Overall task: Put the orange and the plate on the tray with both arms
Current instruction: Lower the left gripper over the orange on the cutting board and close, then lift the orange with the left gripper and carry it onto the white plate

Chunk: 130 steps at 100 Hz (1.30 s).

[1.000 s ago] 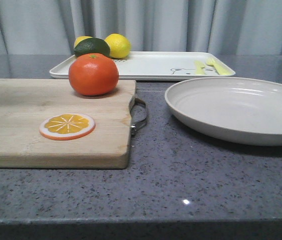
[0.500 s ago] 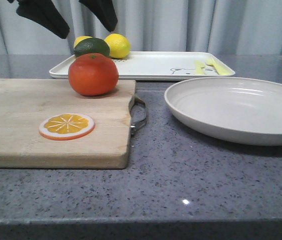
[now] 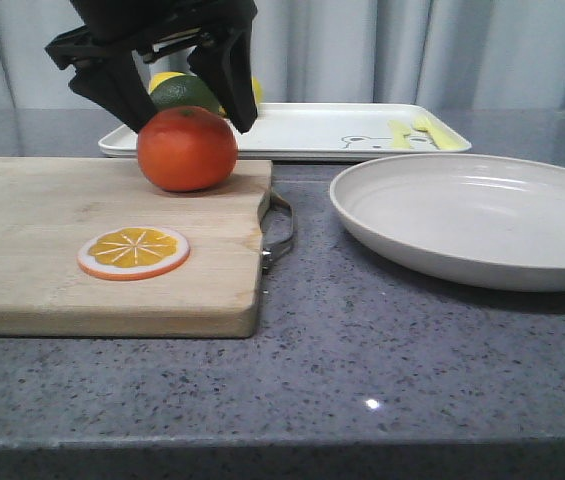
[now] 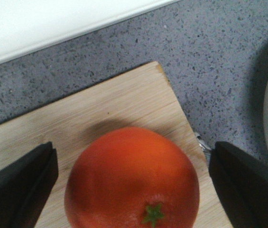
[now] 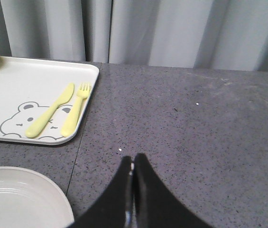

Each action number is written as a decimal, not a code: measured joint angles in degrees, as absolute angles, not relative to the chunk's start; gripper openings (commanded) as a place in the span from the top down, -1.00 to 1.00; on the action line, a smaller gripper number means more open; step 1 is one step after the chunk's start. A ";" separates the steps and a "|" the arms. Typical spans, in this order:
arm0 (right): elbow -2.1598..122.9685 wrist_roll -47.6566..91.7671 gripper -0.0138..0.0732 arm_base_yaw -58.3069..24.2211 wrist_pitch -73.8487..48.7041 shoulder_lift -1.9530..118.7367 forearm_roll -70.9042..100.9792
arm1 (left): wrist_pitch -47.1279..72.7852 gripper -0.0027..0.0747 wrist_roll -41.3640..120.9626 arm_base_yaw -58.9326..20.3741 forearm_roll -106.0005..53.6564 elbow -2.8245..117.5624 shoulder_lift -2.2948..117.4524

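1. Right now the orange (image 3: 187, 148) sits on the far right corner of the cutting board (image 3: 52, 250), stem mark upward, not yet lifted.
2. Above it the left gripper (image 3: 182, 108) hangs with its jaws spread wide; in the left wrist view the two dark fingers (image 4: 17, 183) stand on either side of the fruit with clear gaps, so nothing is held.
3. So the step in hand looks like the approach to grasp the orange, the first half of the task.
4. Next, I judge, the arm needs to drop until the fingers bracket the widest part of the fruit, then close gently, since a round glossy skin could slip or roll off the board edge.
5. Beyond the board lies the tray (image 3: 312, 130), with lemons (image 3: 252, 92) and a dark green fruit (image 3: 184, 93) at its left end and a bear drawing and yellow cutlery at its right; the middle is the free landing spot.
6. Nearer, to the right, the plate (image 3: 472, 215) rests on the grey counter (image 3: 362, 380), untouched.
7. Meanwhile the right gripper (image 5: 133, 168) hovers over bare counter beside the plate, its fingers pressed together and empty.
8. An orange slice (image 3: 134, 252) lies flat on the board, apart from the action.
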State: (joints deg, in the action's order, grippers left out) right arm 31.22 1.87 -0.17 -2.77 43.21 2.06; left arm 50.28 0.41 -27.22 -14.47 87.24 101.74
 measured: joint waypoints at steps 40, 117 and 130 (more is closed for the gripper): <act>31.22 1.87 0.84 -0.17 -3.27 43.21 2.06 | 53.24 -0.28 0.51 -27.22 -14.47 87.24 101.73; 31.22 1.87 0.84 -0.17 -3.27 43.21 2.06 | 51.62 0.18 5.85 -35.99 -21.64 93.82 101.73; 31.22 1.87 0.84 -0.17 -3.27 43.21 2.06 | 48.93 0.18 5.94 -40.06 -22.40 94.44 102.26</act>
State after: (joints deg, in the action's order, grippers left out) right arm 31.22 1.87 -0.17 -3.27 43.21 2.06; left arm 48.93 5.94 -40.06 -22.40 94.44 102.26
